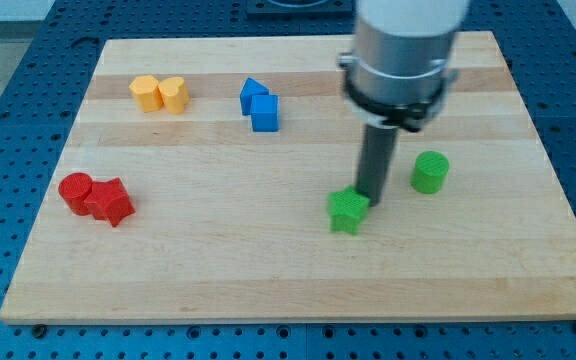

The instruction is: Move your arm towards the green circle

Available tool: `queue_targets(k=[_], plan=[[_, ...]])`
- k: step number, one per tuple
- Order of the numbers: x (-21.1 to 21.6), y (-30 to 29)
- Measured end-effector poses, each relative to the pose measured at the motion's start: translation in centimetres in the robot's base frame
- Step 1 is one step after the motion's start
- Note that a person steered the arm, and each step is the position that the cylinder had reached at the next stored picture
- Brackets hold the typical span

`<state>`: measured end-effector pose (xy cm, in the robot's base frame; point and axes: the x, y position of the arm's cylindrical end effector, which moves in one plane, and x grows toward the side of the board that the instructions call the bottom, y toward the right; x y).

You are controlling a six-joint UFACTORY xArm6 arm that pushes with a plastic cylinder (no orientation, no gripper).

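Observation:
The green circle (pixel 430 171) stands on the wooden board at the view's right of centre. My tip (pixel 371 197) is at the end of the dark rod, a short way to the view's left of the green circle. The tip sits right against the upper right edge of a green star block (pixel 347 211), which lies just below and left of it. A gap of bare board separates the tip from the green circle.
Two blue blocks (pixel 258 105) sit together at the view's top centre. Two yellow-orange blocks (pixel 159 94) sit at the top left. A red cylinder and a red star (pixel 96 197) sit at the left. The board (pixel 268 270) lies on a blue perforated table.

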<state>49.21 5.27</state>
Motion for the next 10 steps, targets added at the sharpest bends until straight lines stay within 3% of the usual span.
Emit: queue_targets(k=[1,2,4,7,8,10], plan=[[0.3,-4.5],[0.3,-3.7],[2.5,3.7],[3.1,7.2],[3.3,13.7],[-0.3,20.0]])
